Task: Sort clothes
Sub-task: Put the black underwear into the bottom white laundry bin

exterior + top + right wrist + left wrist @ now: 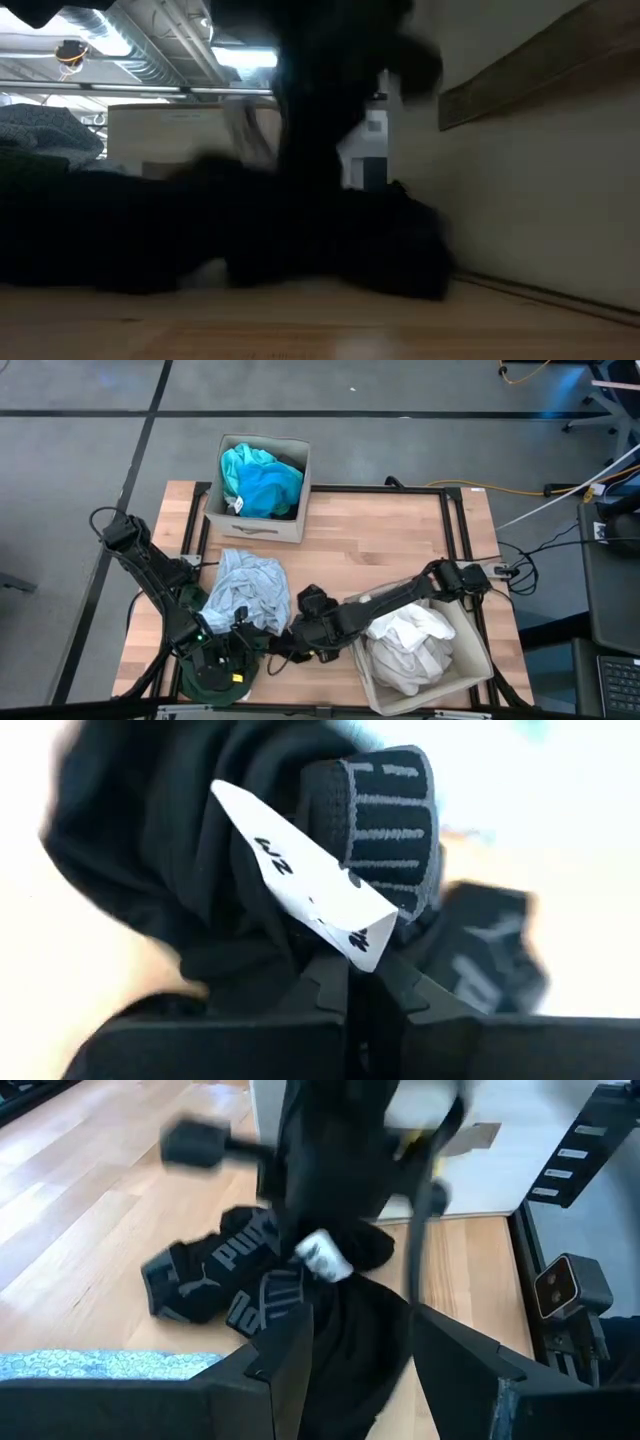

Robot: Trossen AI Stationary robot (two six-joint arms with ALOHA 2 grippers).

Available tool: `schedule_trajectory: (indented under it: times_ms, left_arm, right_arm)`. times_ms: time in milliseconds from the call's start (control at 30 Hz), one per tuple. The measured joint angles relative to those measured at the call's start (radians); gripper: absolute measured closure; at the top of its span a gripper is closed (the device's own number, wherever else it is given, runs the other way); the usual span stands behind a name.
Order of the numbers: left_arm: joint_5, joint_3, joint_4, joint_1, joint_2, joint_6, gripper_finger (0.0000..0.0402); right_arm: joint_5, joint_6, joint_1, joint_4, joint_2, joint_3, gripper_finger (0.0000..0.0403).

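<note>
Reaching across from the right, the right pincer (pixel 300 628) sits low at the wooden desk (pixel 400 530) front, beside the pale blue garment (pixel 245 592); the left pincer (pixel 222 660) hangs over a dark green one (pixel 205 678). Low view: dark blur. Left wrist view: its fingers (pixel 290 1350) stand apart. Right wrist view: fingers pinched together on the black garment (pixel 170 860).

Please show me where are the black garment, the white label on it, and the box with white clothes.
black garment (pixel 215 1275), left wrist view, on its waistband lettering.
white label (pixel 315 885), right wrist view, on the label's middle.
box with white clothes (pixel 470 645), high view, on its right wall.
</note>
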Motion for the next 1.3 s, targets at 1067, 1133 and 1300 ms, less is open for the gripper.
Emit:
schedule_trajectory:
  times_ms: [1067, 1133, 1300]
  left_arm:
    - [0.001, 0.000, -0.004, 0.000, 0.000, 0.011, 0.0245]
    - [0.001, 0.000, -0.004, 0.000, 0.000, 0.011, 0.0245]
    - [0.001, 0.000, -0.004, 0.000, 0.000, 0.011, 0.0245]
  right_arm:
    - [0.394, 0.224, 0.179, -0.495, -0.459, 0.322, 0.0381]
    - [0.407, 0.288, 0.209, -0.561, -0.486, 0.345, 0.0381]
    - [0.379, 0.498, 0.284, -0.723, -0.564, 0.379, 0.0380]
